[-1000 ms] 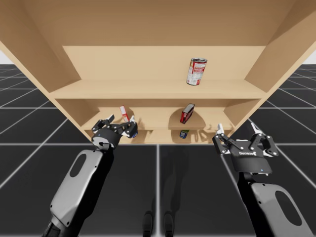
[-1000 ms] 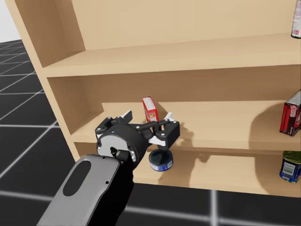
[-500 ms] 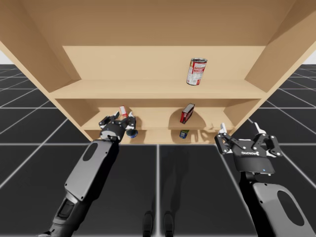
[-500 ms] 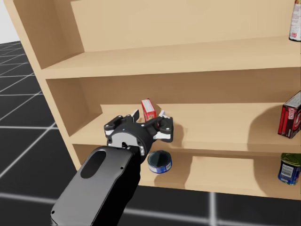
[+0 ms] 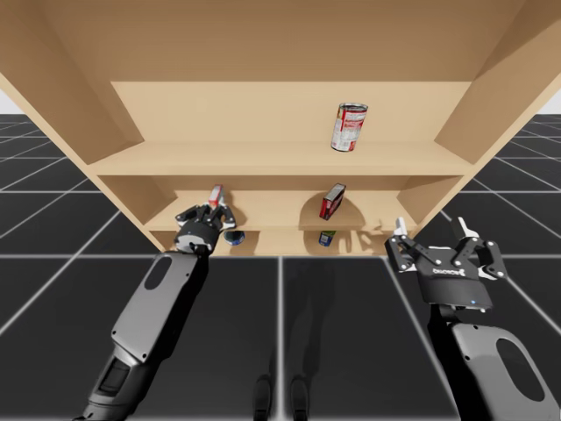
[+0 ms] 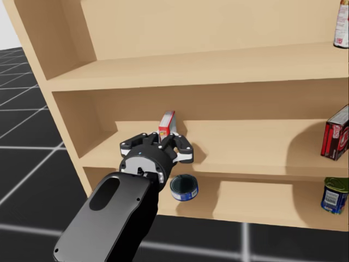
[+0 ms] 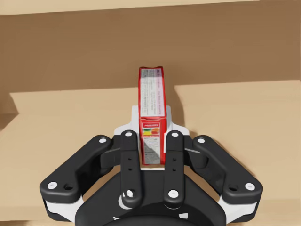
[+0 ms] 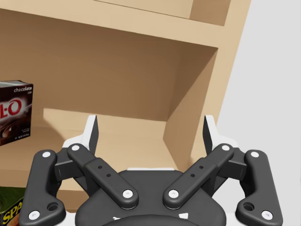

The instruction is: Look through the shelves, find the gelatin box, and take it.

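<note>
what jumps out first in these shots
My left gripper is shut on a small red box standing on the middle shelf. A red-and-white can stands on the upper shelf, and my right gripper hangs open before the shelves' right end.

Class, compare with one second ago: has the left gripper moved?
Yes. In the high view the left gripper has gone in over the middle shelf, from at its front edge, closing on the red box.
</note>
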{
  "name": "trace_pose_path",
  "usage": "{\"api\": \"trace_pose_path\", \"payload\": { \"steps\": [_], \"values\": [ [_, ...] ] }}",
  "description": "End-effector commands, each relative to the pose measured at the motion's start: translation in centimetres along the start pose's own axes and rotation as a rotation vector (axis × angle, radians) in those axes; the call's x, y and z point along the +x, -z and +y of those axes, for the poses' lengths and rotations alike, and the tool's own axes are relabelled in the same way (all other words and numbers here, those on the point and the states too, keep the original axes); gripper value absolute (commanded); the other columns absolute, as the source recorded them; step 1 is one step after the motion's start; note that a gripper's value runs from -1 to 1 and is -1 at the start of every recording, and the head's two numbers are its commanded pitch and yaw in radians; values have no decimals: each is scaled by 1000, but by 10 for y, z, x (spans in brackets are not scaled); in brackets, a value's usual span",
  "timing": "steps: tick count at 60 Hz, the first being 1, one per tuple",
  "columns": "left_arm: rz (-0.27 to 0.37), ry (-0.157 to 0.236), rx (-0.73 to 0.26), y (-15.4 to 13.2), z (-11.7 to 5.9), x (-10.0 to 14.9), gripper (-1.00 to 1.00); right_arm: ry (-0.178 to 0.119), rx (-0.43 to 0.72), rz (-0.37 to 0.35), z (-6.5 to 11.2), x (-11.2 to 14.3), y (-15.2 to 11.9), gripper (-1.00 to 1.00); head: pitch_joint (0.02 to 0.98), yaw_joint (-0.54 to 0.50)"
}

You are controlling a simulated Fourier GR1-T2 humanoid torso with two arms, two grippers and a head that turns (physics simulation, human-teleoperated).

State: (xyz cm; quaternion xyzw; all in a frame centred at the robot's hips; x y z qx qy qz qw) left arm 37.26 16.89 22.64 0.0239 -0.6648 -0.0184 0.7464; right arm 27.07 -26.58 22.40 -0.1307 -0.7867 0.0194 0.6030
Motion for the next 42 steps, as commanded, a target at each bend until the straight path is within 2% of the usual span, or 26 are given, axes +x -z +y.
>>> {"api": "trace_pose_path", "payload": {
  "steps": [1, 15, 25, 31, 34, 42],
  "values": [
    [-41, 41, -67, -18, -1, 11, 1000, 0, -4, -1, -1, 0, 0, -1000, 551, 258],
    [-64, 88, -79, -55, 17, 19, 1000, 1, -5, -1, -1, 0, 1, -1000, 550, 254],
    [-59, 93, -83, -77, 33, 19, 1000, 1, -4, 1, -1, 0, 1, -1000, 554, 255],
    [-47, 114, -103, -93, 42, 19, 1000, 1, -4, 2, -1, 0, 1, -1000, 555, 252],
    [-43, 134, -115, -101, 44, 19, 1000, 1, -4, 2, -1, 0, 1, -1000, 555, 251],
    [-60, 155, -129, -121, 48, 24, 1000, 1, -4, 1, -1, 0, 1, -1000, 555, 249]
  ]
}}
